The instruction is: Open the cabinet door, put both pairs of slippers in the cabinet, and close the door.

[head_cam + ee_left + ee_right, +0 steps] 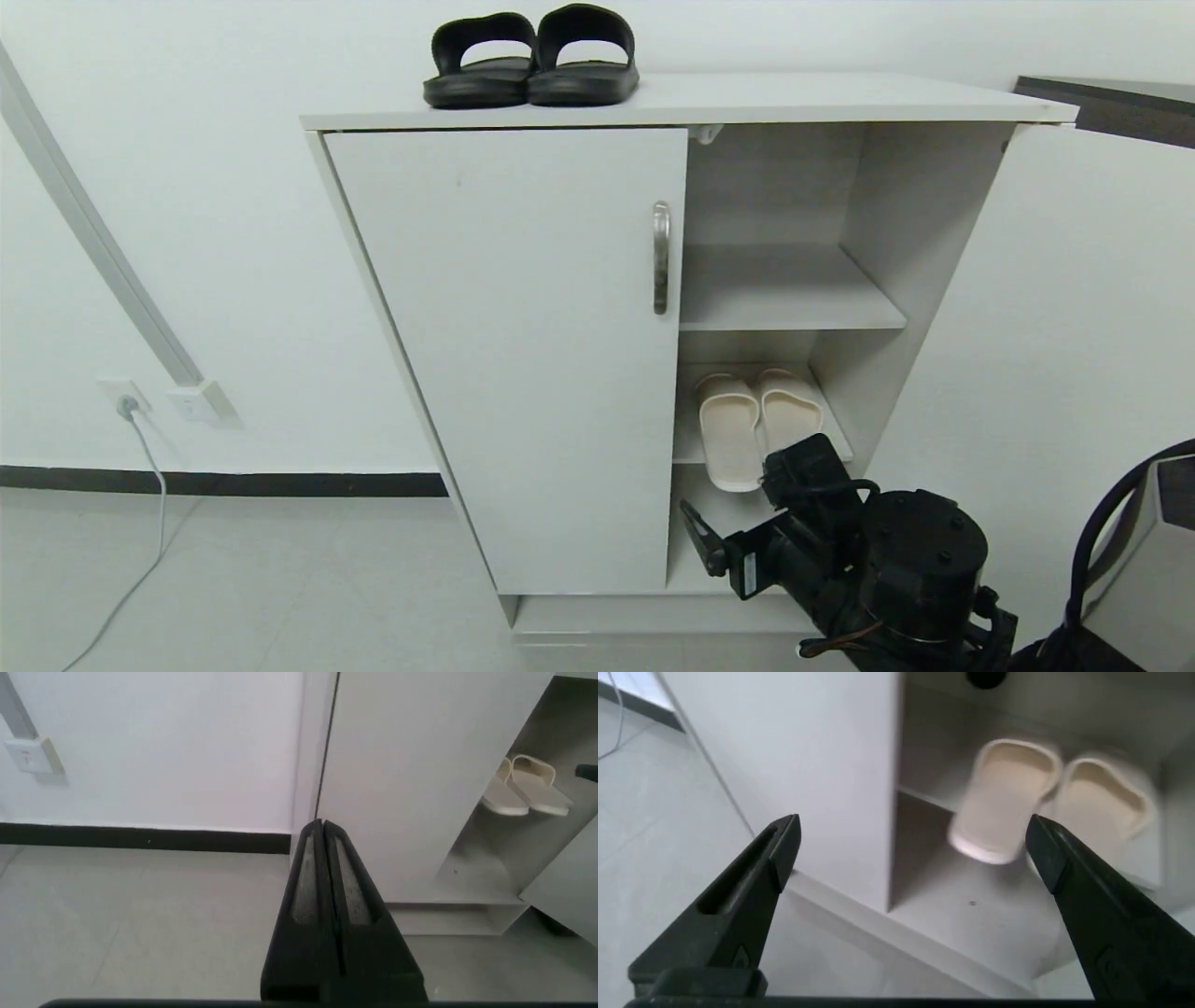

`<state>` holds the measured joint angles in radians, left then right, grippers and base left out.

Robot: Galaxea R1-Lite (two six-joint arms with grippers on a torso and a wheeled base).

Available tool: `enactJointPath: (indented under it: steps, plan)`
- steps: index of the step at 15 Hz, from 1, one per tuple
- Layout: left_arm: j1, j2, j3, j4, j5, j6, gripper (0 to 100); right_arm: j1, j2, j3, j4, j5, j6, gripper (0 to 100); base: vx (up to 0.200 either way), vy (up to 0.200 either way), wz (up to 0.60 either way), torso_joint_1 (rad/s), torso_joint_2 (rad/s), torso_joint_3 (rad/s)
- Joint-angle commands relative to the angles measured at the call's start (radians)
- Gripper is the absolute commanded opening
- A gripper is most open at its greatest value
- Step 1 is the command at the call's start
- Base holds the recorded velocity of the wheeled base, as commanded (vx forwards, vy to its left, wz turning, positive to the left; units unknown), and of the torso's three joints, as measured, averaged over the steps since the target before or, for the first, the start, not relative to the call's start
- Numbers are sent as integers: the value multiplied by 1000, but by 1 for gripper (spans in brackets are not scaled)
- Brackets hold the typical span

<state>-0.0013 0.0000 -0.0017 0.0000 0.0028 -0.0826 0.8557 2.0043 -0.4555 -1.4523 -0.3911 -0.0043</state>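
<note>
Here's the white cabinet [840, 98], filling the middle of the head view, with its base just above the bottom of the picture. Its right door [1074, 355] stands swung wide open and runs off the right edge, so its far end can't be seen. The cabinet's left door [504, 355] is shut flat, and whatever lies behind it is hidden. Through the open half, the cabinet's upper shelf [784, 289] shows bare. Low in front of that opening sits the right claw [913, 831], released, fingers spread wide and gripping nothing, aimed into the cabinet just below the slipper shelf. Its arm blocks part of the cabinet's bottom compartment in the head view, so that floor panel is only partly readable. The left claw [323, 826] is clenched, fingers pressed together with nothing between them, hanging above the floor [233, 579] out in front of the cabinet's closed side and well apart from it. On top of the cabinet, toward its left end, the black slippers [532, 61] sit side by side, touching. Inside the cabinet, the beige slippers [756, 425] lie as a pair on the middle shelf, near ends poking past its front edge, the right one partly covered by the arm. A metal handle [661, 257] runs upright along the shut door's inner edge. Left of the cabinet, a wall socket [126, 401] holds a plug.
</note>
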Motion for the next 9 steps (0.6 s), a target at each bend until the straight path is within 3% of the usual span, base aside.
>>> enactJointPath:
  steps: [1,8,9]
  plan:
    - [0,2,0,0,0,0,0,2,4,0,-2,0,0,100,0,200,0,7,2,2]
    - [0,2,0,0,0,0,0,2,7,0,-2,1,0,100,0,200,0,2,2,3]
    - [0,2,0,0,0,0,0,2,7,0,-2,0,0,100,0,0,0,0,0,0]
